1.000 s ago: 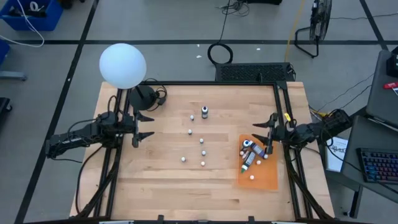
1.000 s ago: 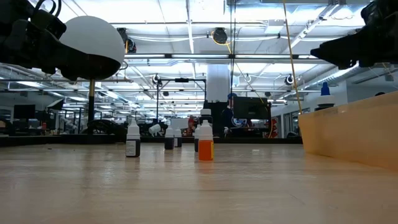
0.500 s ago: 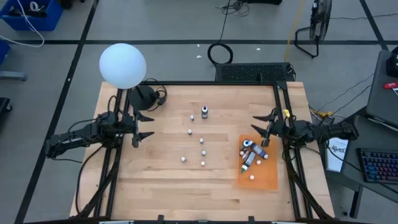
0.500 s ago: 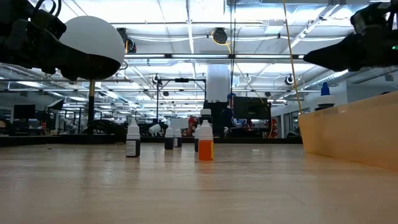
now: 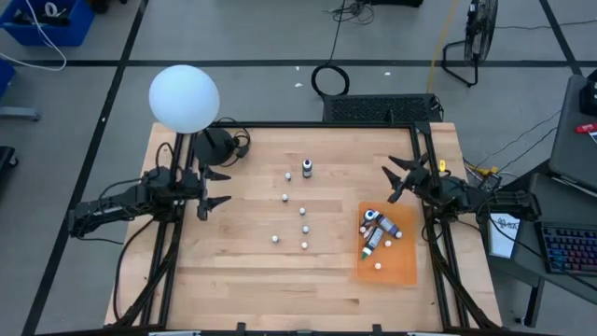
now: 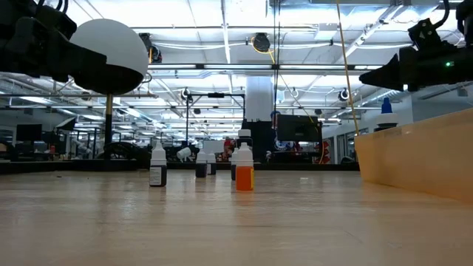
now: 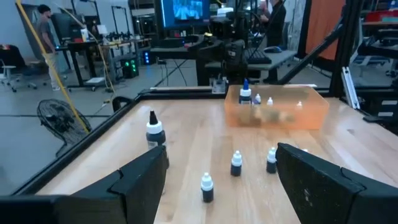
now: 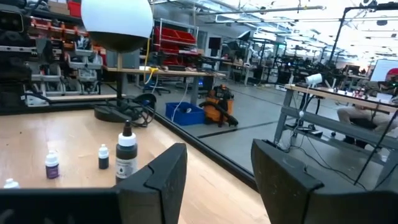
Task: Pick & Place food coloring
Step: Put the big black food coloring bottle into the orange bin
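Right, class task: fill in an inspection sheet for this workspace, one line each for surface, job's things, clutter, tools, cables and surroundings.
Surface: wooden table, bare wood across most of it.
Job's things: loose food coloring bottles standing mid-table; a taller dark bottle behind them; more bottles lying in the orange tray.
Clutter: white globe lamp at the back left corner.
Tools: left tool open, empty, at the left edge; right tool open, empty, behind the tray.
Cables: coiled black cable on the floor behind the table.
Surroundings: fan, keyboard, open workshop.
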Available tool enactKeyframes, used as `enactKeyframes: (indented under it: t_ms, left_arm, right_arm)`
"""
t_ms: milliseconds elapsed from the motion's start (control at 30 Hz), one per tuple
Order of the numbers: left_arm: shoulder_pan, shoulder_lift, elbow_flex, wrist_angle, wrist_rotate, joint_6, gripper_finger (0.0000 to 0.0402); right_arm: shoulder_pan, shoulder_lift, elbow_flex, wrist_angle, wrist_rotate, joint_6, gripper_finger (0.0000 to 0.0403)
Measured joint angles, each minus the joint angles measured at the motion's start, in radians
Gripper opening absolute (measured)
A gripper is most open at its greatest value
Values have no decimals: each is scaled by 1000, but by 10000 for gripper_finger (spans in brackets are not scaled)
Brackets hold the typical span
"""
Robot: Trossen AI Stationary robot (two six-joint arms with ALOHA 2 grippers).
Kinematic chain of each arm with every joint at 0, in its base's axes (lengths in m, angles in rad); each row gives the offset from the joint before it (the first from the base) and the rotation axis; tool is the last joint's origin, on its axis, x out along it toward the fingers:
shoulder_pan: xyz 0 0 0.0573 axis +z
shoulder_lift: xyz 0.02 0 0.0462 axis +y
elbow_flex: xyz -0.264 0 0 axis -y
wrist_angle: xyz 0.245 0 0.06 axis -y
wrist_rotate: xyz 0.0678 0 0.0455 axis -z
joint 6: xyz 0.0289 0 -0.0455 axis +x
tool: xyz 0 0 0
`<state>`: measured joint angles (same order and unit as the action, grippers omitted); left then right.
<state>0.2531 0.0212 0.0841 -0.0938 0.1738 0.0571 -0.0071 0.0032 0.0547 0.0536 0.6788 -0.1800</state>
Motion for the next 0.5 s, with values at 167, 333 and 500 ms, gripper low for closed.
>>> enactKeyframes:
  t_ms: [167,333,500]
  left_arm:
    - [0,0,0,0,0,-10,299]
    - [0,0,0,52,0,-10,299]
    - [0,0,0,114,3,-93,299]
  right_arm:
    - [0,0,0,1,0,0,167]
    - [0,0,0,2,0,0,167]
    - [0,0,0,2,0,0,167]
